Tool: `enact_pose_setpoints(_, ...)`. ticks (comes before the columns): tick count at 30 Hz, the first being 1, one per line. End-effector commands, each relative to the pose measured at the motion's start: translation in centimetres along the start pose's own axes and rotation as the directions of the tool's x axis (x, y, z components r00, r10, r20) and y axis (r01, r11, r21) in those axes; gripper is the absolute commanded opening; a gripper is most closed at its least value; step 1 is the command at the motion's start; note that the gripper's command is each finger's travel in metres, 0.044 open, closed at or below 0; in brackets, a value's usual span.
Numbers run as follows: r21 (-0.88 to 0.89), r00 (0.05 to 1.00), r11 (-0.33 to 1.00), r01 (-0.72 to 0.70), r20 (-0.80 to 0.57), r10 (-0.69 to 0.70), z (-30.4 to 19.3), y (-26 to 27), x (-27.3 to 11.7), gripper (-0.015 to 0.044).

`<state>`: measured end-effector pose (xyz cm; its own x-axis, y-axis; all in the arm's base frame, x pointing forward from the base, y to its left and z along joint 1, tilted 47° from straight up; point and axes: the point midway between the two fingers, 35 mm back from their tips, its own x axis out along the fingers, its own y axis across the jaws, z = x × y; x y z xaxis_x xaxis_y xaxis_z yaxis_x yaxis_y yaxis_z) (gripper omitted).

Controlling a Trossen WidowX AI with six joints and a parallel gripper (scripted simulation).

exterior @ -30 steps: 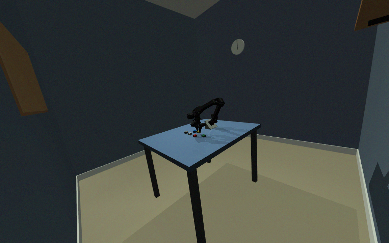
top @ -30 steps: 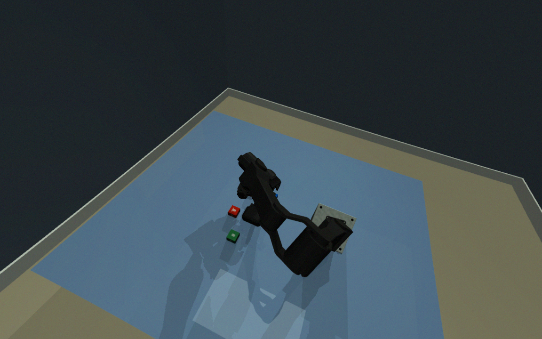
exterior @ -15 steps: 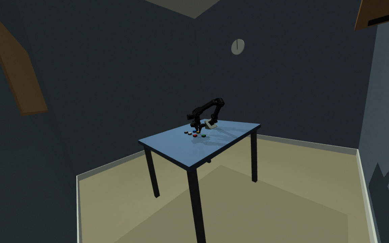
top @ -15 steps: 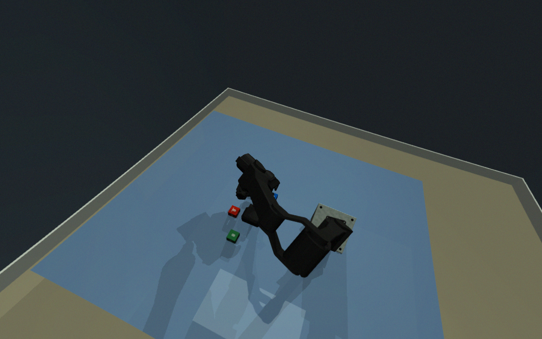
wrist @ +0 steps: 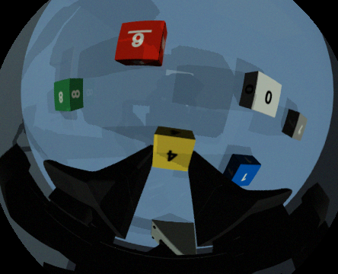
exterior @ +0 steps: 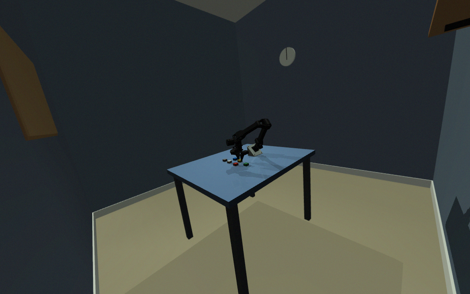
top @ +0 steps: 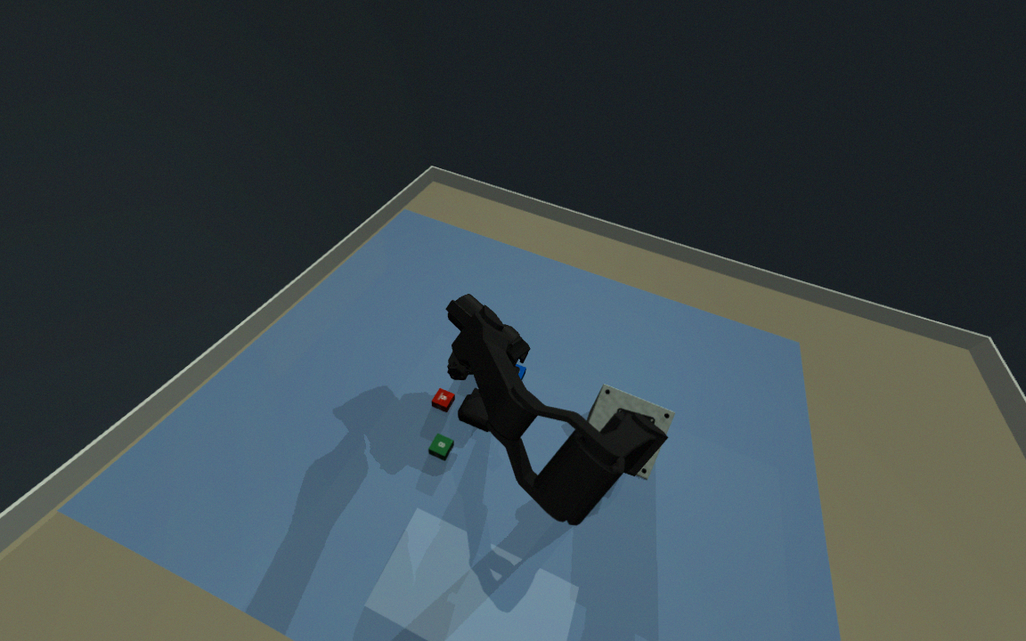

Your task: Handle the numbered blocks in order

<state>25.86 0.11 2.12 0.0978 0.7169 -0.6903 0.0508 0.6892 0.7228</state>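
Observation:
My gripper (wrist: 171, 152) (exterior: 240, 159) is shut on the yellow block (wrist: 176, 161), whose face shows a 4; the fingers touch both its sides, and it appears at table level. The blue block (wrist: 247, 174) (exterior: 234, 159), seemingly a 1, is close to the right finger. The white block (wrist: 268, 94) (exterior: 229, 161) shows a 0. The grey block (wrist: 300, 127) (exterior: 224, 160) shows a small 1 or 7. The red block (wrist: 138, 42) (top: 443, 398) has an underlined 6 or 9. The green block (wrist: 62, 95) (top: 441, 444) shows an 8. The arm hides the yellow block in the top view.
The blocks are on a blue table (top: 708, 510) (exterior: 207, 175). The pale base plate (top: 606, 398) (wrist: 184, 230) of the arm is behind the yellow block. The arm casts shadows over the tabletop.

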Motion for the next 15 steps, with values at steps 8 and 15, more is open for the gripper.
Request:
enact_pose_setpoints(8,0.008,1.000,1.000,-0.006,0.000,0.006,-0.1,0.0,0.1,0.0383)
enact_pose_setpoints(15,0.008,1.000,1.000,-0.005,0.000,0.005,-0.1,0.0,-3.5,0.0400)
